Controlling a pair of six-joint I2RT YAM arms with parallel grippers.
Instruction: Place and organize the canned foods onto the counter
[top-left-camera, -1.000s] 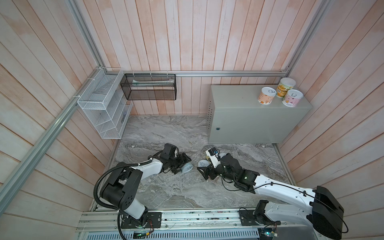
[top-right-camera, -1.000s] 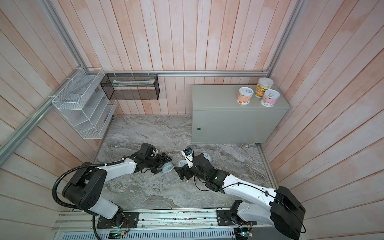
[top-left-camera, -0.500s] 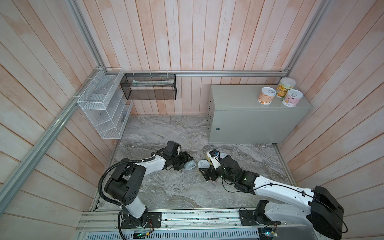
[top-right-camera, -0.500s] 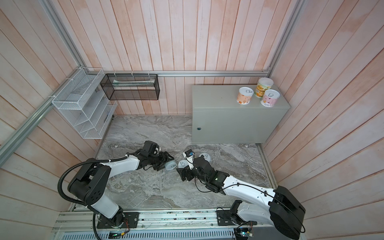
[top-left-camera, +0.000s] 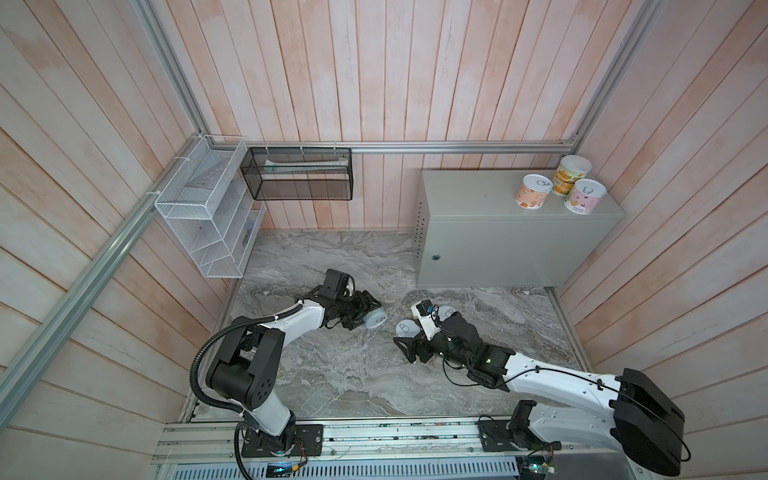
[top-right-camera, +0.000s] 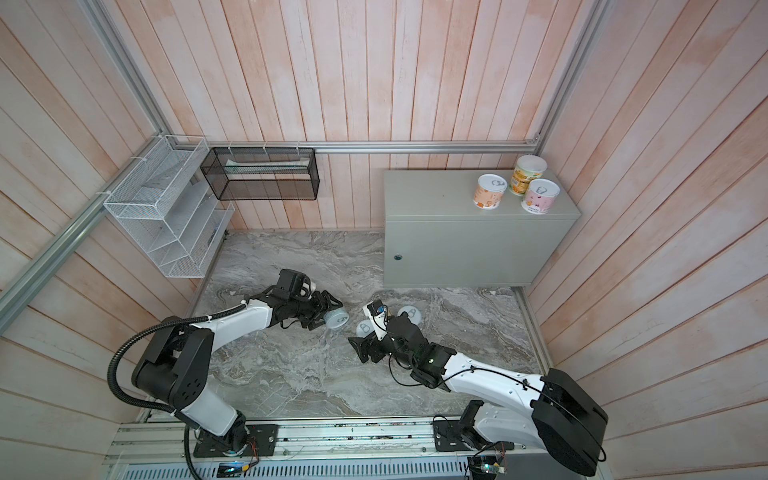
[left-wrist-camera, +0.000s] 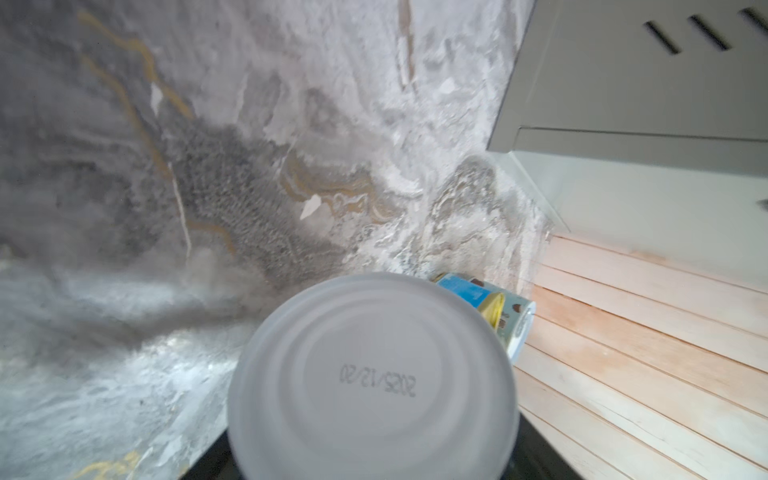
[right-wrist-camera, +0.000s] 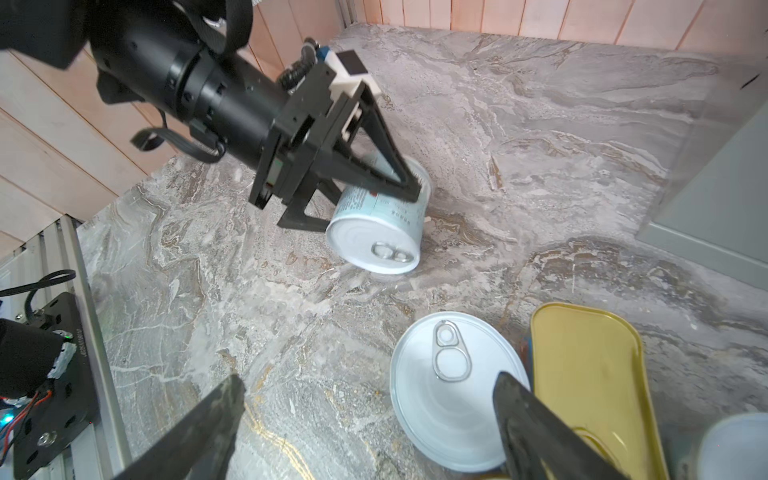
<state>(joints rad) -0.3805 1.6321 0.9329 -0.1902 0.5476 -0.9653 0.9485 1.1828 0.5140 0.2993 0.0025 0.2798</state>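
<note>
A: Where is the left end effector (right-wrist-camera: 370, 208)?

B: Low over the grey marbled slab (top-left-camera: 332, 374). Its two black fingers are clamped on either side of a round tin with a pale blue label and white pull-ring top (right-wrist-camera: 376, 245). The tin lies on its side, with its top pointing away from the arm. I cannot tell whether it rests on the slab or hangs just clear.

A: And the right end effector (right-wrist-camera: 365, 428)?

B: Its fingers are spread wide and hold nothing. A flat round silvery tin with a ring pull (right-wrist-camera: 449, 399) sits upright on the slab between them, close against one finger. A rectangular tin with a gold top (right-wrist-camera: 590, 365) sits just beyond that finger, beside the flat tin.

A: Anything else loose?

B: In the left wrist view, a tin with a blue and yellow label (left-wrist-camera: 482, 299) stands upright past the held one, near the right end effector.

A: And the rest of the tins?

B: The pale grey-green metal box counter (top-left-camera: 465, 199) stands at the back right. Three round tins stand upright together at its far right end: a peach-labelled tin (top-left-camera: 533, 198), a yellow-green tin (top-left-camera: 572, 176) and a pink-labelled tin (top-left-camera: 584, 197). All three are well apart from both end effectors.
</note>
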